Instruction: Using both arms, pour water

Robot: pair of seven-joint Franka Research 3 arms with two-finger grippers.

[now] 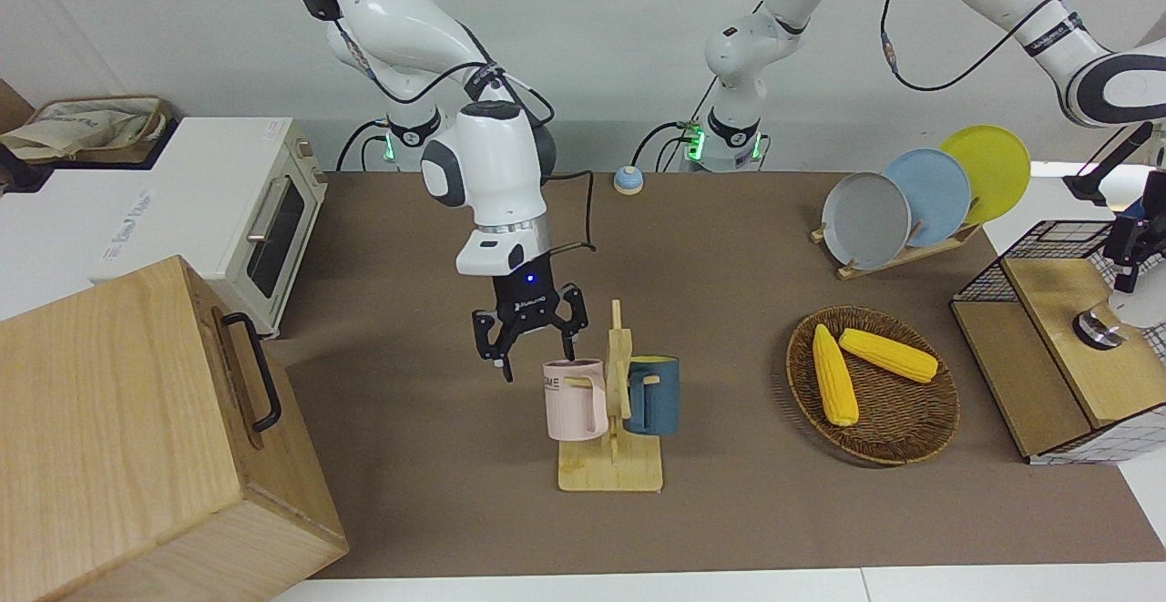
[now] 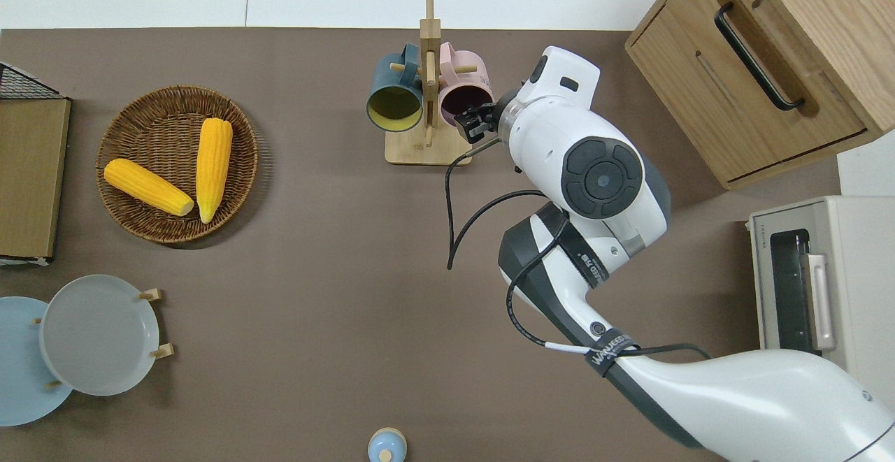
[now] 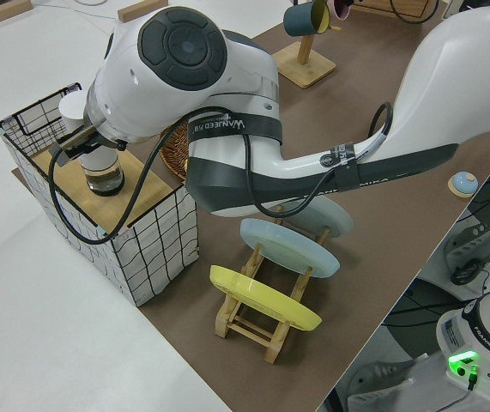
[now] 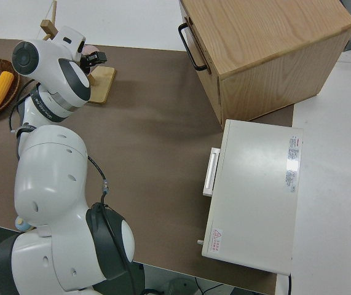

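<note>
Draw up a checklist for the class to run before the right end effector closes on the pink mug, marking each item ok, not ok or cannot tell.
1. Right end effector open: ok.
2. It is over the pink mug, at its rim: ok.
3. Pink mug hangs on the wooden rack: ok.
4. Blue mug is on the rack's opposite side, away from the right end effector: ok.
5. Left end effector holds the glass vessel: cannot tell.
6. Water in the vessel: cannot tell.
</note>
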